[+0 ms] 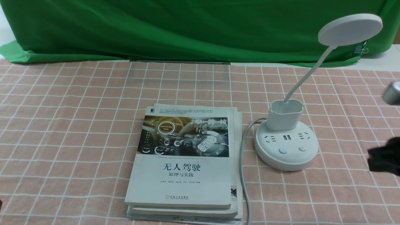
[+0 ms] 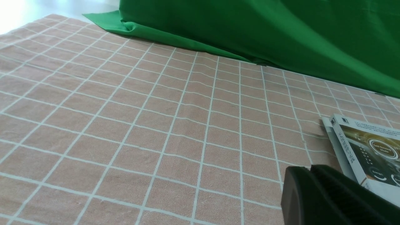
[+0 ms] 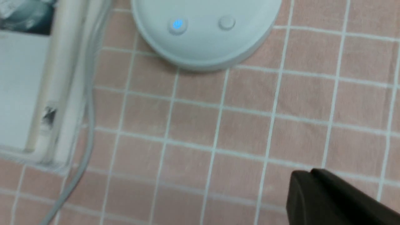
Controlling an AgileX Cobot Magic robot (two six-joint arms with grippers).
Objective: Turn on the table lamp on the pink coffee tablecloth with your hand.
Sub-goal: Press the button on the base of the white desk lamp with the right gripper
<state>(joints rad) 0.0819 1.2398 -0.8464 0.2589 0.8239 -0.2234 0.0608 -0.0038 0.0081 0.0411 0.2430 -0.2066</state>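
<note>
The white table lamp (image 1: 286, 147) stands on the pink coffee tablecloth (image 1: 78, 125) at the right, disc head (image 1: 350, 29) up on a bent neck and unlit. Its round base carries sockets, a blue-lit button (image 1: 283, 151) and a plain button (image 1: 302, 148). The base also shows in the right wrist view (image 3: 203, 40) with both buttons. My right gripper (image 1: 370, 161) is black, shut and empty, at the right edge, to the right of the base and apart from it; it shows in its wrist view (image 3: 309, 176). My left gripper (image 2: 307, 172) is shut and empty over bare cloth, left of the books.
A stack of books (image 1: 184, 162) lies left of the lamp; the lamp's grey cord (image 1: 243, 175) runs between them to the front edge. A green backdrop cloth (image 1: 187, 28) hangs along the far side. A silvery cylinder (image 1: 392, 93) of the right arm shows at the right edge.
</note>
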